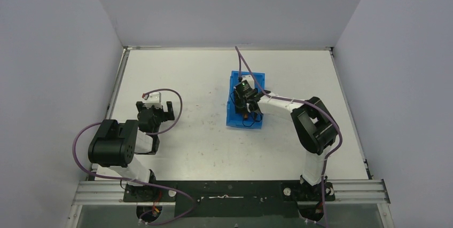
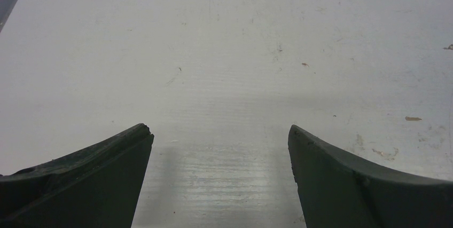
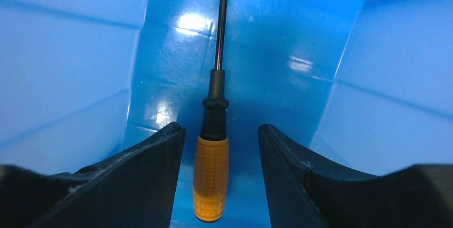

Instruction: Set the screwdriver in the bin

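Observation:
The blue bin (image 1: 233, 117) stands at the middle of the table, right of centre. In the right wrist view the screwdriver (image 3: 211, 177) lies on the bin's floor (image 3: 165, 62), orange handle near, thin black shaft pointing away. My right gripper (image 3: 221, 132) is down inside the bin, open, one finger on each side of the handle with a gap on both sides. In the top view the right gripper (image 1: 249, 110) covers most of the screwdriver. My left gripper (image 1: 155, 107) is open and empty just above bare table at the left; its fingers (image 2: 96, 180) frame only the tabletop.
The bin's walls (image 3: 64, 68) rise close on both sides of my right fingers. Grey enclosure walls (image 1: 64, 52) surround the white table. A purple cable (image 1: 251, 76) runs over the bin's far end to the right wrist.

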Controlling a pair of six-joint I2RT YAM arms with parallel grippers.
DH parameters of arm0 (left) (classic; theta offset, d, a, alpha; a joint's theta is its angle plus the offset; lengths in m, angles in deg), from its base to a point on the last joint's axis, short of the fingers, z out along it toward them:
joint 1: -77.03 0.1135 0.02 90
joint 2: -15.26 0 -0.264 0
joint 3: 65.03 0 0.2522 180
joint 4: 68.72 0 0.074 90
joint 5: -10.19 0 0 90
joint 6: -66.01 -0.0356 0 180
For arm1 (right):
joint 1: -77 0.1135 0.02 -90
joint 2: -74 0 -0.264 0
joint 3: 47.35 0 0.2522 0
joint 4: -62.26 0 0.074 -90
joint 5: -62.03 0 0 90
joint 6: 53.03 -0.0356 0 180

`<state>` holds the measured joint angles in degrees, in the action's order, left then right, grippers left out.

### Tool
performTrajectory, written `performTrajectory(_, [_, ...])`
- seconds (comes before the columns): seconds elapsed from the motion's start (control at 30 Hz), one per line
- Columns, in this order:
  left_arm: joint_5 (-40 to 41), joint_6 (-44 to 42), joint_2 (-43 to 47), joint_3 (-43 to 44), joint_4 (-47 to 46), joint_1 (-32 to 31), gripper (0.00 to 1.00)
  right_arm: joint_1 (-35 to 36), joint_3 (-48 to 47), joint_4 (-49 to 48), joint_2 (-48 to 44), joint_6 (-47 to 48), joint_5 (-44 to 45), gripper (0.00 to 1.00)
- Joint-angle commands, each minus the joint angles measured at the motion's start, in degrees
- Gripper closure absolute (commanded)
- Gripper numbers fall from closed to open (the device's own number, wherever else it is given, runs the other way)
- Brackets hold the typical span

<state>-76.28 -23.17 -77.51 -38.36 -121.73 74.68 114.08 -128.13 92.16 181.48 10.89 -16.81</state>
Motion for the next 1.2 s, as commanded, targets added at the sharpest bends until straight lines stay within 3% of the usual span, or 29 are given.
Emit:
performTrajectory(0.0, [-0.7,0.1,0.4,1.1,-3.8,0.3,0.03,-0.3,-3.2,-0.9,-3.2,0.0,1.6,0.45])
performTrajectory(0.33, [-0.7,0.0,0.4,1.1,-3.8,0.3,0.03,-0.3,-5.4,1.4,-17.3,2.6,3.6,0.39])
performTrajectory(0.4, [-0.7,0.0,0.4,1.1,-3.8,0.3,0.03,-0.7,-3.9,0.7,-21.3,3.4,5.3,0.28])
performTrajectory(0.43, [-0.7,0.0,0.4,1.1,-3.9,0.3,0.03,-1.2,-2.5,-0.1,-23.5,3.9,6.2,0.13])
performTrajectory(0.5, [-0.7,0.0,0.4,1.1,-3.8,0.3,0.03,-3.5,1.0,-2.0,-28.0,4.4,7.6,0.01])
performTrajectory(0.63, [-0.7,0.0,0.4,1.1,-3.8,0.3,0.03,-10.2,11.4,-6.3,-37.6,5.0,8.5,0.00])
performTrajectory(0.93, [-0.6,0.0,0.4,1.1,-3.8,0.3,0.03,-21.2,37.5,-26.6,-56.8,10.9,13.6,0.00])
performTrajectory(1.17, [-0.6,0.0,0.4,1.1,-3.9,0.3,0.03,-24.7,54.8,-44.4,-63.7,13.9,12.4,0.00])
